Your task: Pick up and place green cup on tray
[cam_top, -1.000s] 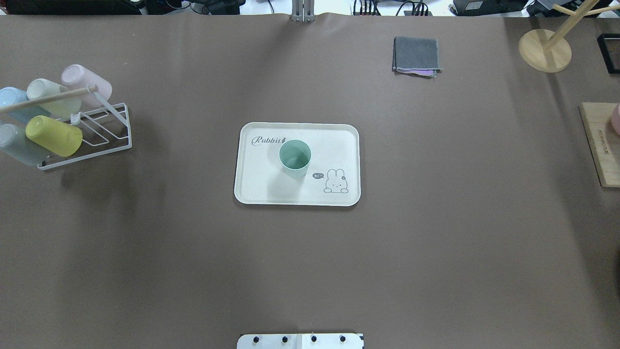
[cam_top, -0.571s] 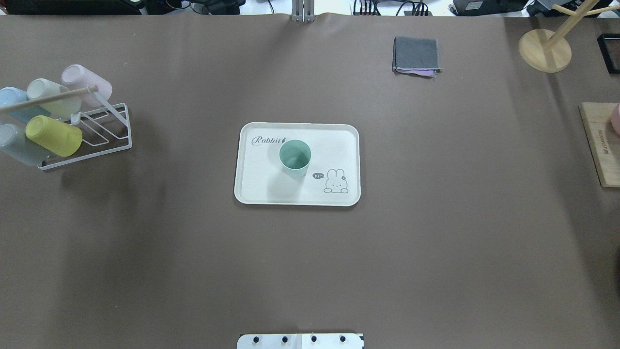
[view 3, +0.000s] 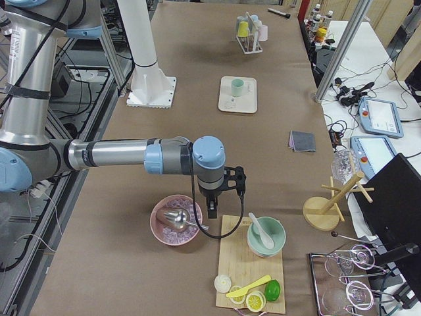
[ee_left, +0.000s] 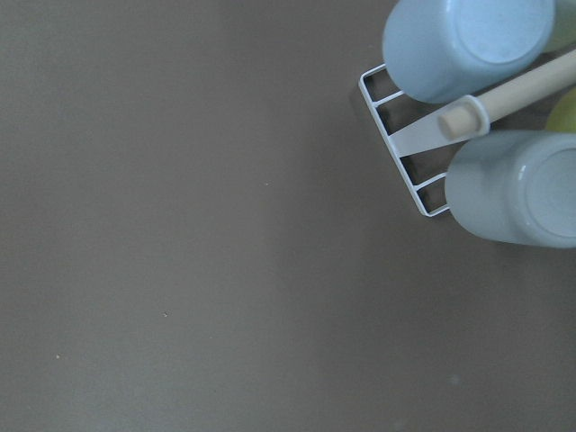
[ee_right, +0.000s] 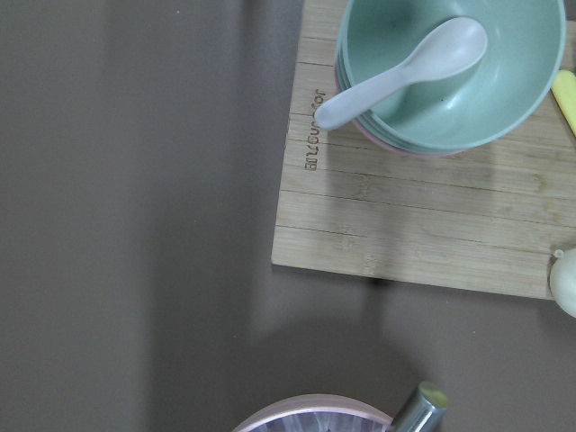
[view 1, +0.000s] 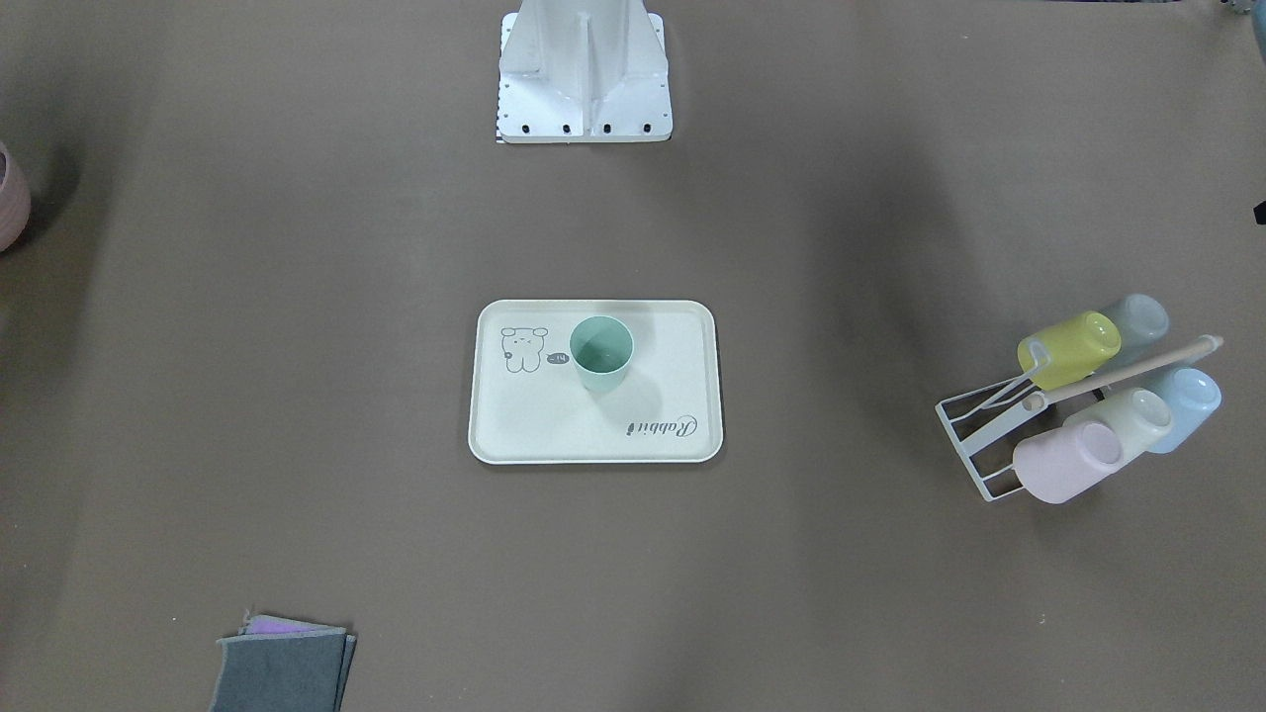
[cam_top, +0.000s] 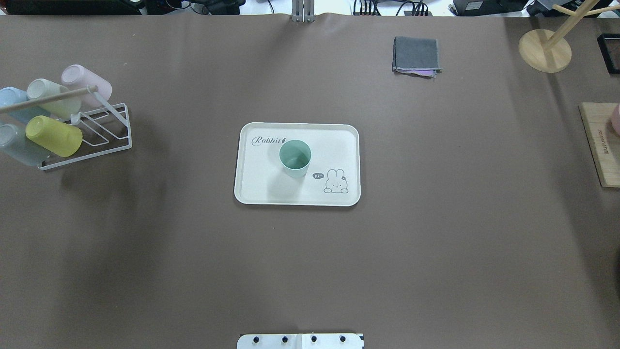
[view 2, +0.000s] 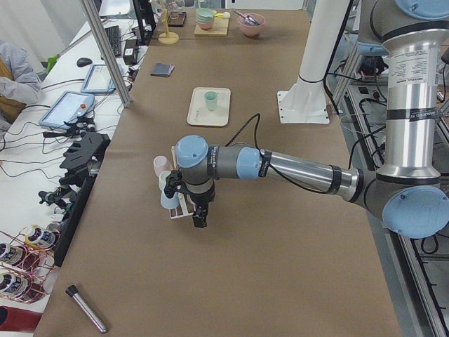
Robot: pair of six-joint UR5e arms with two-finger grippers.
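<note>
**One green cup upright on the tray, both arms out at the table's ends**

A brown matte table (cam_top: 436, 252) fills every view. The left arm (view 2: 295, 167), a silver tube with pale blue joints, stretches out over one end of it. The right arm (view 3: 112, 155), of the same build, stretches out over the other end.

At the table's middle lies the tray (cam_top: 256, 186), a flat rectangular cream plastic piece with rounded corners and a raised rim. In the overhead view a white wire rack (cam_top: 48, 98) with a wooden rod sits well apart at the tray's 9 o'clock, with pastel cups lying on it. A folded grey cloth (cam_top: 416, 53) lies at the tray's 1 o'clock.

The green cup (cam_top: 295, 158), a small handleless matte plastic tumbler in muted teal, stands upright and mouth-up on the tray. It is near the tray's centre, a little toward 12 o'clock, with the printed animal at its 4 o'clock.

The left gripper (view 2: 199, 217) hangs pointing down just beside the rack. The right gripper (view 3: 212, 210) hangs near a pink bowl (view 3: 164, 230) and a wooden board (view 3: 237, 257). Neither touches the cup. I cannot tell whether either pincer is released or clenched.
</note>
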